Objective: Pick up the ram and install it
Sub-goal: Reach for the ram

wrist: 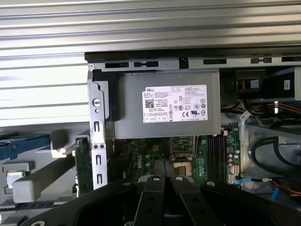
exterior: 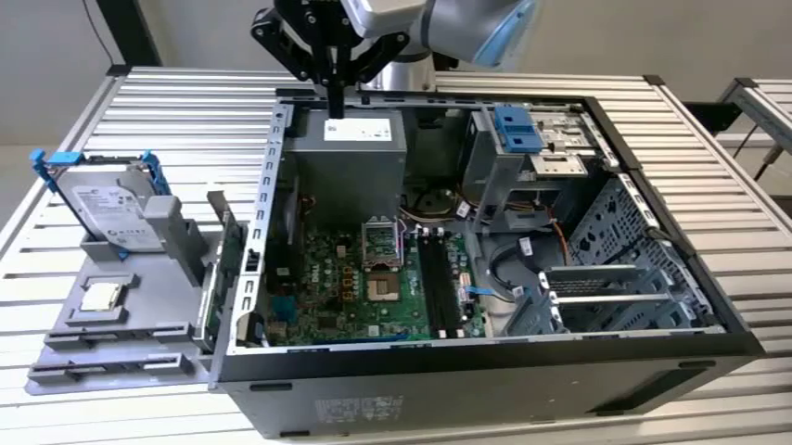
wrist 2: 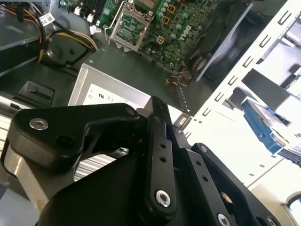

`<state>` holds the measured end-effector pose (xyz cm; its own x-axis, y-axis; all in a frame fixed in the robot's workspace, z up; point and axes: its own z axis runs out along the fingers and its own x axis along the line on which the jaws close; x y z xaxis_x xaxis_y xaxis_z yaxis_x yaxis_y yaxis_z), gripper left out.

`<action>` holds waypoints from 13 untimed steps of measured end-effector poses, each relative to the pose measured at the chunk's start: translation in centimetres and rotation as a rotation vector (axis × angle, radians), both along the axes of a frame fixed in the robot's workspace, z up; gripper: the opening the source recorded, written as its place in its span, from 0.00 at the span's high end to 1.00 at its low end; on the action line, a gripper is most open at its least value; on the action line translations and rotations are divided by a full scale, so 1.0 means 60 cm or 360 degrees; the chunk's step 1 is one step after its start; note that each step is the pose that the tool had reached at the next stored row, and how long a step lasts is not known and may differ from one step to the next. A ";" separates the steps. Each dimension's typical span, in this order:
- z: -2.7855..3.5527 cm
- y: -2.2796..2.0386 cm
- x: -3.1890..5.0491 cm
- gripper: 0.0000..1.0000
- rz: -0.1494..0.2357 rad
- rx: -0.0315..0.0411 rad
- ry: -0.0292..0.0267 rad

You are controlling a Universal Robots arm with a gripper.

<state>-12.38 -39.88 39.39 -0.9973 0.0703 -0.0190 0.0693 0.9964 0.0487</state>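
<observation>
**Ram parked outside the computer case, tool empty**

The ram (exterior: 229,278) stands on edge in a grey holder (exterior: 124,324), just outside the computer case (exterior: 495,371) on the exterior view's left. It looks light, stiff and fragile, so it is probably best pinched along its long bare edges, not on the chips. The tool (exterior: 334,104), fingers together and holding nothing, hangs over the case's power supply (exterior: 359,130).
</observation>
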 end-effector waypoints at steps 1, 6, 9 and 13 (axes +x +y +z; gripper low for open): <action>0.000 0.0000 -0.001 1.00 0.0000 0.0000 -0.00001; 0.000 0.0000 -0.010 1.00 0.0000 0.0000 0.00000; 0.000 0.0000 -0.016 1.00 0.0001 0.0000 -0.00001; 0.000 0.0000 -0.023 1.00 0.0001 0.0000 0.00000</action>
<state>-13.77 -39.88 39.39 -0.9974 0.0697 -0.0189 0.0687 0.9964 0.0487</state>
